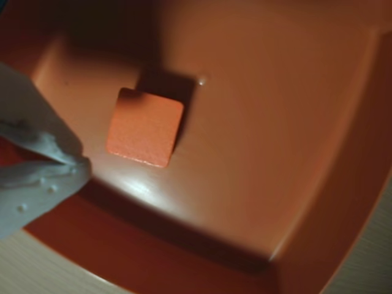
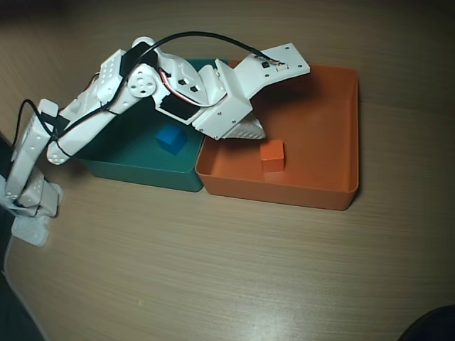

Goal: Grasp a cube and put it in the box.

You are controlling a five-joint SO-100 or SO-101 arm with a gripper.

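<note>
2 cubes (image 2: 272, 155), 2 boxes (image 2: 334, 135), 1 claw (image 2: 250, 131)

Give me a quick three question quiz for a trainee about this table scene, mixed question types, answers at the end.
1. True or false: the small matte orange cube lies inside the large shallow orange plastic tray.
2. Multiple choice: what sits in the teal plastic tray? A) a small blue cube B) a red ball C) nothing
3. Short answer: in the wrist view, is the white two-finger gripper touching the orange cube?

Key
1. True; the cube rests on the tray floor.
2. A; the small blue cube is there.
3. No; the gripper sits apart from the cube, at its left in that view.
</note>
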